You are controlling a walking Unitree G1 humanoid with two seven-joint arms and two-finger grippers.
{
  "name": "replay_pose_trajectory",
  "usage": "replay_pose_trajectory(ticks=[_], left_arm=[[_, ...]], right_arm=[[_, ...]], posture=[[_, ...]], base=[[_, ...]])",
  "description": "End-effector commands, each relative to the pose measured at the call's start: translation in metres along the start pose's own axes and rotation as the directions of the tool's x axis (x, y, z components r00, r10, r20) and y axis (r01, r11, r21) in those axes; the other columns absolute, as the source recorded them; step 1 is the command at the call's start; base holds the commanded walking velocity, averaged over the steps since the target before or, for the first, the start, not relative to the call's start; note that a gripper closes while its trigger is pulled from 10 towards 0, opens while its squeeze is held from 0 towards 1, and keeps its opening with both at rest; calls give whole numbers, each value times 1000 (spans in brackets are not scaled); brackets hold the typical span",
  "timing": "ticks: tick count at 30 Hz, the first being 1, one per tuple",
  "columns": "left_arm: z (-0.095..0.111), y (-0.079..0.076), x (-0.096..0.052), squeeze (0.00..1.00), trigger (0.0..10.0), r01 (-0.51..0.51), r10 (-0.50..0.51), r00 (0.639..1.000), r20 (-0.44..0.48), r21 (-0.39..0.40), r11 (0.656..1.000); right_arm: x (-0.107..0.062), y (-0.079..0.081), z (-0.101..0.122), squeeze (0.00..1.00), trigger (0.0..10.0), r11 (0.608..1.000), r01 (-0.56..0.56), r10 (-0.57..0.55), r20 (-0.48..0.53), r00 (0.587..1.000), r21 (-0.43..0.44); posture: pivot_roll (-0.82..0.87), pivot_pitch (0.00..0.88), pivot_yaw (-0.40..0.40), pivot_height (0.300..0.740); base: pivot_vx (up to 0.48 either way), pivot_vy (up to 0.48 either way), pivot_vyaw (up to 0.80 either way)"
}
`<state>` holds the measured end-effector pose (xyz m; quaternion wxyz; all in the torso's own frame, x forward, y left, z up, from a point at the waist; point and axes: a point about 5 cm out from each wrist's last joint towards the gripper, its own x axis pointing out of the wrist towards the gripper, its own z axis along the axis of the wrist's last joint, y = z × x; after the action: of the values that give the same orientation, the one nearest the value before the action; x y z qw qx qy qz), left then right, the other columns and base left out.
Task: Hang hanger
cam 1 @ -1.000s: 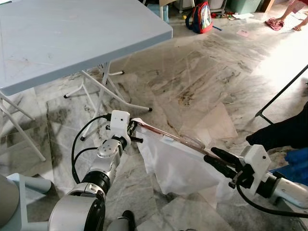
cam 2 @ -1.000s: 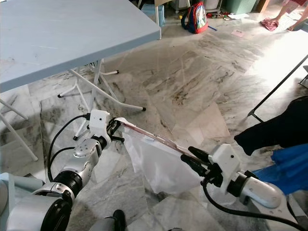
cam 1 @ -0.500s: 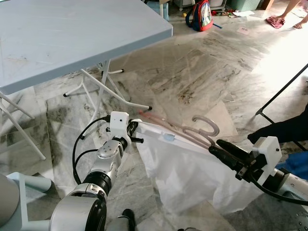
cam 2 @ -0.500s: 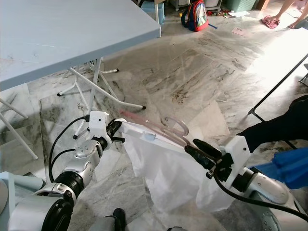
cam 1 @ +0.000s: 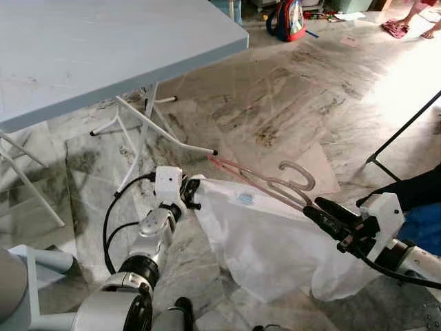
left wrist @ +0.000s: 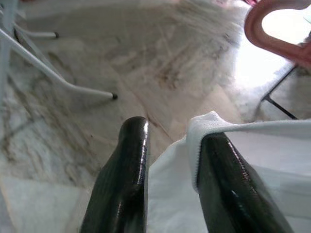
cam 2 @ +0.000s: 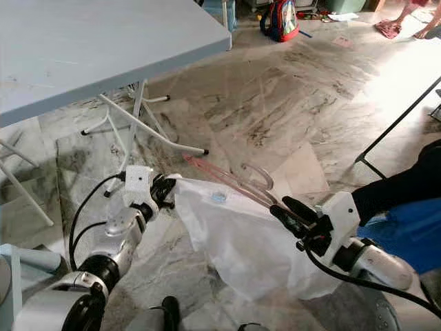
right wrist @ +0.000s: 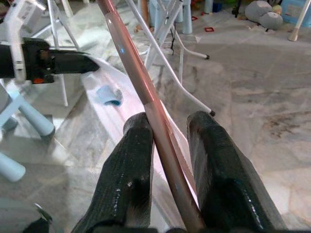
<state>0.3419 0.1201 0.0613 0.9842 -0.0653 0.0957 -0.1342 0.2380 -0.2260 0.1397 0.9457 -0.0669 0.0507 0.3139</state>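
Observation:
A pink hanger (cam 1: 256, 181) with its hook (cam 1: 298, 173) turned upward lies slantwise between my two grippers, high over the marble floor. A white garment (cam 1: 275, 241) hangs from it clear of the floor. My right gripper (cam 1: 321, 213) is shut on the hanger's bar near the hook; in the right wrist view the bar (right wrist: 138, 73) runs between its fingers (right wrist: 131, 160). My left gripper (cam 1: 188, 194) is open at the garment's far corner; in the left wrist view the white hem (left wrist: 204, 127) is drawn over one finger (left wrist: 228, 184).
A grey folding table (cam 1: 103, 62) stands at the upper left, its white legs (cam 1: 165, 134) showing close to the hanger's tip in the head view. A black rack leg (cam 1: 400, 134) and dark and blue clothes (cam 1: 424, 221) are at the right. A backpack (cam 1: 289, 21) stands far back.
The hanger has turned so its hook stands up, and the garment has spread out wider between the grippers. The right gripper moved a little right and away from the left one.

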Motion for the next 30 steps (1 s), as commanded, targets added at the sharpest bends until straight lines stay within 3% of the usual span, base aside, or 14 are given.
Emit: replay_pose_trajectory(ticks=[1, 8, 12, 20, 25, 30], left_arm=[[-5, 21, -9, 1000, 10000, -77, 77, 997, -3, -9, 997], [-32, 6, -19, 1000, 10000, 31, -29, 996, -82, 14, 999], [-35, -7, -22, 1000, 10000, 138, -141, 989, -44, -65, 988], [-32, -25, -20, 1000, 10000, 257, -258, 966, -3, -75, 963], [-29, -47, -20, 1000, 10000, 437, -438, 899, 8, -84, 896], [-28, -55, -21, 1000, 10000, 519, -518, 855, -21, 25, 855]], right_arm=[[-17, -20, 0, 0, 10000, 994, 99, -101, -47, 994, -44], [-12, -20, 1, 0, 10000, 994, 71, -77, -69, 995, -87], [-6, -19, 3, 0, 10000, 991, 76, -83, -61, 995, -111], [11, -9, 5, 0, 10000, 987, 94, -97, -20, 995, -129], [31, -1, 9, 0, 10000, 985, 86, -85, 12, 996, -148], [38, 0, 12, 0, 10000, 981, 60, -61, 5, 998, -184]], posture=[[-119, 221, 4, 740], [-120, 224, 1, 740], [-119, 226, 1, 740], [-114, 227, 6, 740], [-112, 226, 11, 740], [-110, 225, 13, 740]], base=[[0, 0, 0], [0, 0, 0], [0, 0, 0], [0, 0, 0], [0, 0, 0], [0, 0, 0]])
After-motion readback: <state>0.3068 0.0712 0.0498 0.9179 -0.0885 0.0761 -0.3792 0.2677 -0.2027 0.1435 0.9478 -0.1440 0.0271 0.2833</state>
